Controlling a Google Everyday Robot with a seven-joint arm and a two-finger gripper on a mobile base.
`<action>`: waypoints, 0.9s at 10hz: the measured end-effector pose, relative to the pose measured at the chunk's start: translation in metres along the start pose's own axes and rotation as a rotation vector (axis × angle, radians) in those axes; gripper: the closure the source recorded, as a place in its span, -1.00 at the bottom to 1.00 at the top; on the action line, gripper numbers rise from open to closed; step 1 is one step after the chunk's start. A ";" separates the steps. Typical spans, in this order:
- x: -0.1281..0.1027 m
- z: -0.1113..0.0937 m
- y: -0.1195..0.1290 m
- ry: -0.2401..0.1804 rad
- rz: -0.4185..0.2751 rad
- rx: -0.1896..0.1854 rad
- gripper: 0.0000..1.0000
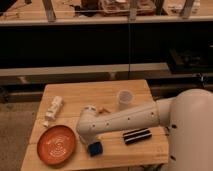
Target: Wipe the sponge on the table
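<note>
The small dark-blue sponge [95, 148] lies on the pale wooden table [90, 94] near its front edge, just right of the orange plate. My white arm reaches in from the right, and its wrist bends down over the sponge. The gripper [92, 142] is directly above the sponge, at its top edge, and is mostly hidden under the wrist. Whether it touches or holds the sponge does not show.
An orange plate [56, 145] sits at the front left. A white bottle-like object [52, 110] lies on its side at the left. A white cup [123, 99] stands behind the arm. A black block [137, 135] lies at the front right.
</note>
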 end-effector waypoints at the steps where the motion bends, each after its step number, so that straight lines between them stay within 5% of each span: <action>1: 0.000 -0.001 0.000 0.000 0.001 0.001 0.92; 6: 0.004 -0.005 -0.003 0.002 -0.001 0.003 1.00; 9: 0.050 -0.034 -0.002 0.052 0.032 0.020 1.00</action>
